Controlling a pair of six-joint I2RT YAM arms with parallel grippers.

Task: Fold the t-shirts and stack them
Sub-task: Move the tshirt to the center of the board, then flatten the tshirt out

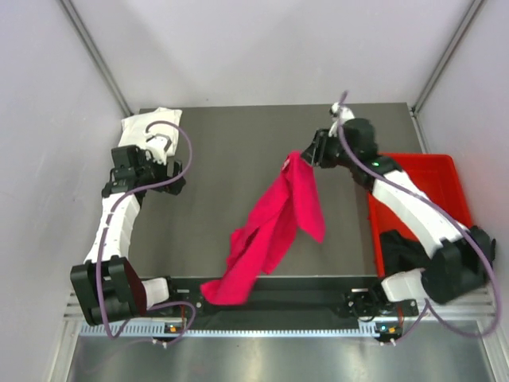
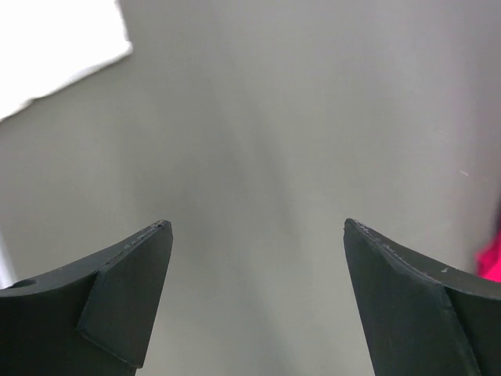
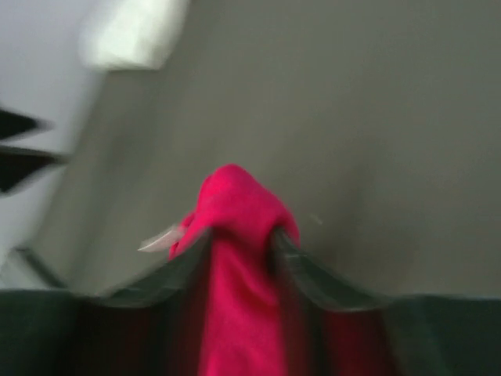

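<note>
Overhead, the right jaws pinch the top of the bright magenta-pink cloth t-shirt (image 1: 278,219). It trails in a crumpled diagonal from there to the near edge of the dark grey tabletop (image 1: 231,151). The left jaws stand wide apart over bare tabletop, near the folded white t-shirt (image 1: 147,123) in the far-left corner. 1 black t-shirt (image 1: 406,247) lies in the rigid red plastic bin (image 1: 429,171) on the right.

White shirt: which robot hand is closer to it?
Left. The left hand hangs open right beside the white shirt. The right hand is far across the table, pinching the pink shirt.
</note>
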